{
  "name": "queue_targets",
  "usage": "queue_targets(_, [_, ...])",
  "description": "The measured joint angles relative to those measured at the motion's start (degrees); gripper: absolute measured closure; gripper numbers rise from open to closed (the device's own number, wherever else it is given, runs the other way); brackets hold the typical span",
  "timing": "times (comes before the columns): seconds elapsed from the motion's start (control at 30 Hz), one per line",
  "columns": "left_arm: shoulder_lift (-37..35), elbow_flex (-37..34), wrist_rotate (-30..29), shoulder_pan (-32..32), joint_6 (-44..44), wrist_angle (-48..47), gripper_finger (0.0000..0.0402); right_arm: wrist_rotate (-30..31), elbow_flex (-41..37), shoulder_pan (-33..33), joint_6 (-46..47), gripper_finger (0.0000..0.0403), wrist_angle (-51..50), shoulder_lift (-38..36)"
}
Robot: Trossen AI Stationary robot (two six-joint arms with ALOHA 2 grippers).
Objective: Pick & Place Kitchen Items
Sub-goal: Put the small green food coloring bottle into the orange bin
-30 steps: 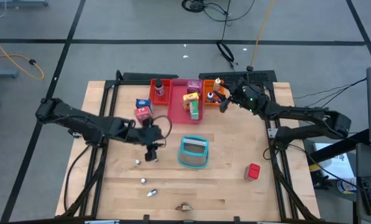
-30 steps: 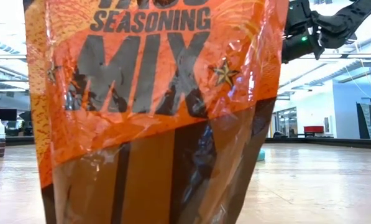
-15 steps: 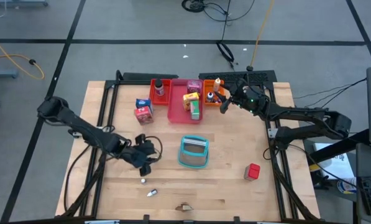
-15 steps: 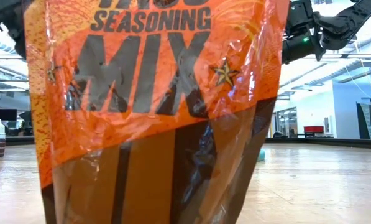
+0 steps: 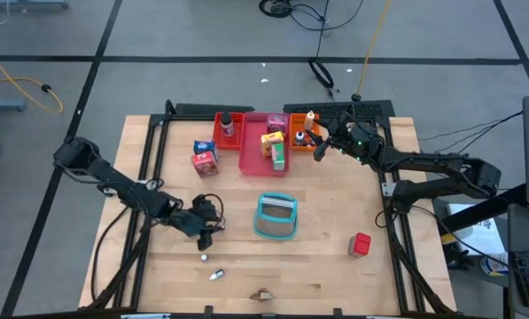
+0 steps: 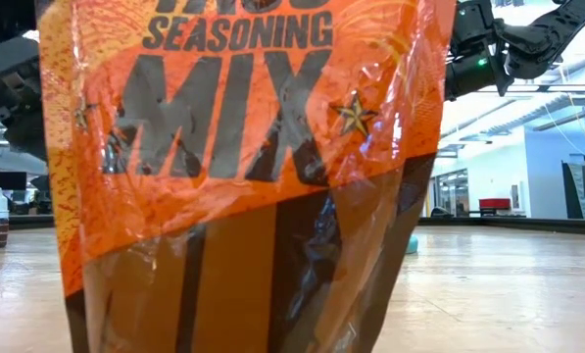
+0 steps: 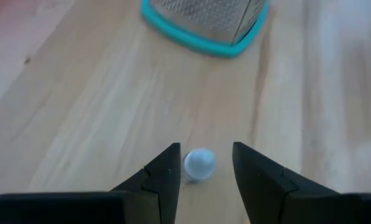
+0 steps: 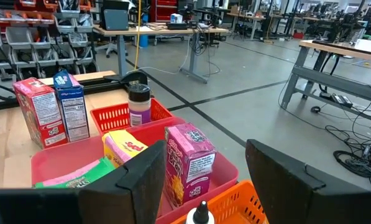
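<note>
The left gripper (image 7: 202,171) is down low over the wooden table (image 5: 335,266) with its fingers apart around a tiny white ball (image 7: 199,164), not squeezing it, while the right gripper (image 5: 319,144) waits, fingers apart, by the orange tray (image 5: 302,146).

Small ball (image 7: 199,164) on table (image 5: 335,275) between left claw (image 7: 204,163) fingers, grater (image 5: 276,217) beyond it

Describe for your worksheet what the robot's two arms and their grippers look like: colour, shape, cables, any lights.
Both arms are slim, black and jointed. Thin black cables loop beside the left gripper, whose fingers are dark, flat, angular wedges. The right gripper has similar dark fingers, and a small green light glows near its wrist.
</note>
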Motion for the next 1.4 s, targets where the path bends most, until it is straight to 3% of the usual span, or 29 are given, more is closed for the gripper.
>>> queue_targets(0.27, [0.08,-1.43,-0.69,0.00,0.19,1.82,0.0256,-0.02,0.00,0.00,0.01,0.0191,-0.02,0.00])
queue_targets(0.6, [8.51,-1.51,-0.51,0.04,2.31,8.73,0.0256,-0.04,0.00,0.00,0.01,0.0191,-0.07,0.00])
queue_targets(0.83, [8.79,-1.47,-1.27,0.11,3.83,10.71,0.0257,-0.04,0.00,0.00,0.01,0.0191,-0.11,0.00])
queue_targets(0.93, [8.79,-1.47,-1.20,0.11,3.84,10.37,0.0274,-0.04,0.00,0.00,0.01,0.0191,-0.11,0.00])
queue_targets(1.13, [8.79,-1.45,-1.03,0.11,4.45,10.57,0.0356,-0.04,0.00,0.00,0.01,0.0191,-0.13,0.00])
queue_targets(1.4, [6.68,-1.39,-1.13,0.17,4.47,11.56,0.0355,-0.04,0.02,0.00,0.03,0.0191,-0.40,0.00])
